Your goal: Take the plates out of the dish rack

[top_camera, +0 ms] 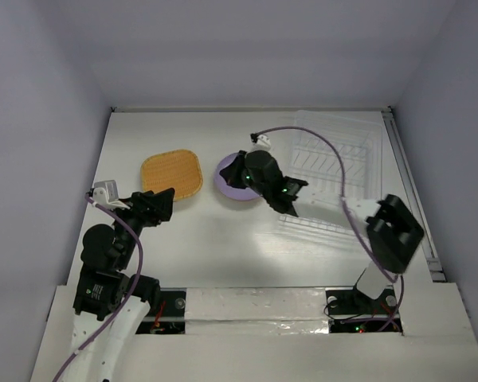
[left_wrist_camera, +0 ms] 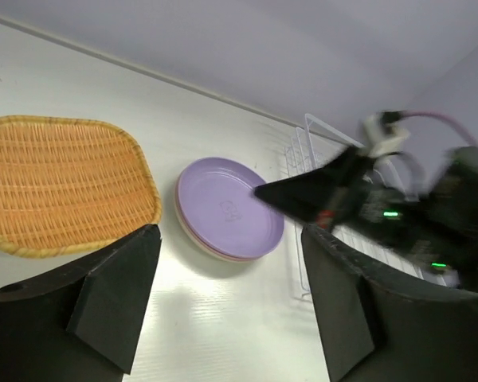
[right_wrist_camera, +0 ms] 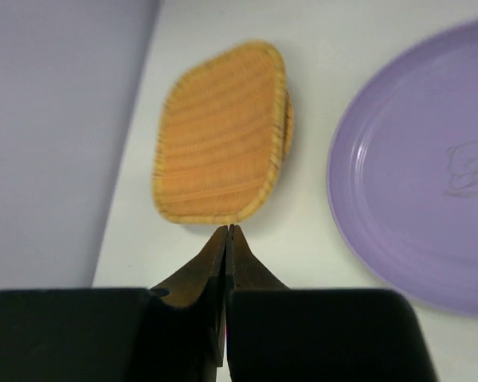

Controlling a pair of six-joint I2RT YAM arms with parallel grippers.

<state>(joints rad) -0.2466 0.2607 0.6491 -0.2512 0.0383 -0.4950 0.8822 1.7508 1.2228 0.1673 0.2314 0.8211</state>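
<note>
At three o'clock from the right gripper (top_camera: pixel 240 169) stands the dish rack (top_camera: pixel 334 159), no plates visible in it. Fingers pressed together and empty, that gripper hovers over the purple plate (top_camera: pixel 225 181), while the left gripper (top_camera: pixel 161 203), spread wide, sits nearer the orange plate (top_camera: pixel 171 175).

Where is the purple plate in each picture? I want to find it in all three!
Top external: the purple plate sits mid-table, just right of the orange woven plate.
Left wrist: the purple plate is in the middle, right of the orange woven plate.
Right wrist: the purple plate fills the right edge, with the orange woven plate to its left.
Shared landmark: the orange woven plate.
</note>
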